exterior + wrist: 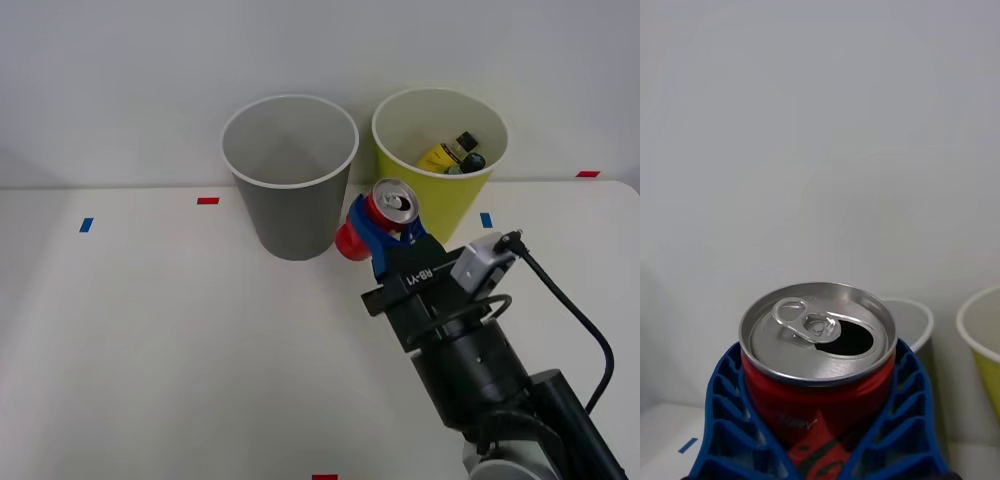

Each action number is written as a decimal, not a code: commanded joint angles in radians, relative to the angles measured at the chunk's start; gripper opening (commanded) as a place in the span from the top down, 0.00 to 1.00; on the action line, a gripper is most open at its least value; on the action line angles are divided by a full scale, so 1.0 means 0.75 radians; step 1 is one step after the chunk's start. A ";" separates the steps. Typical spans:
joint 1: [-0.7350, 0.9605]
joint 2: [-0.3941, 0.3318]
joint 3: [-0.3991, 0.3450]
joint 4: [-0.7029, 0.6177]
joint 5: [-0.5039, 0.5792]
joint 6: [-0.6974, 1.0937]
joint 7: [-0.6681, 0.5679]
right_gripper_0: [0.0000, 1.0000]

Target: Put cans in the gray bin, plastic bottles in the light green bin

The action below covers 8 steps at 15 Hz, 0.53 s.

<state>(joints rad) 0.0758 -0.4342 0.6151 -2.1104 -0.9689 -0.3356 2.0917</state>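
The right hand (385,232) is clenched on the red can (388,210), its blue ribbed fingers (730,420) wrapped round the can's sides so that the silver top with its opened pull-tab faces up; held tilted like this, the can seems to be lifted clear of the white worktop (150,350) for carrying. The gray bin (290,175) stands just beyond the hand and to its left, and its open mouth is lower than the can, so I judge the hand need only shift forward and leftward before letting go. The light green bin (440,160) stands beyond the hand to its right, close beside the gray one, and already holds the plastic bottles (452,155), one yellow-labelled with a black cap. The can looks like the last piece to sort.
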 commanded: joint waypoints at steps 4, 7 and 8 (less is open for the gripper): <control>-0.320 0.299 -0.227 0.104 -0.124 0.372 0.009 1.00; -0.490 0.442 -0.250 0.364 -0.085 0.343 0.046 1.00; -0.555 0.487 -0.274 0.450 -0.066 0.345 0.101 1.00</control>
<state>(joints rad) -0.2801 -0.1180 0.4310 -1.8455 -1.0375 -0.0735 2.1248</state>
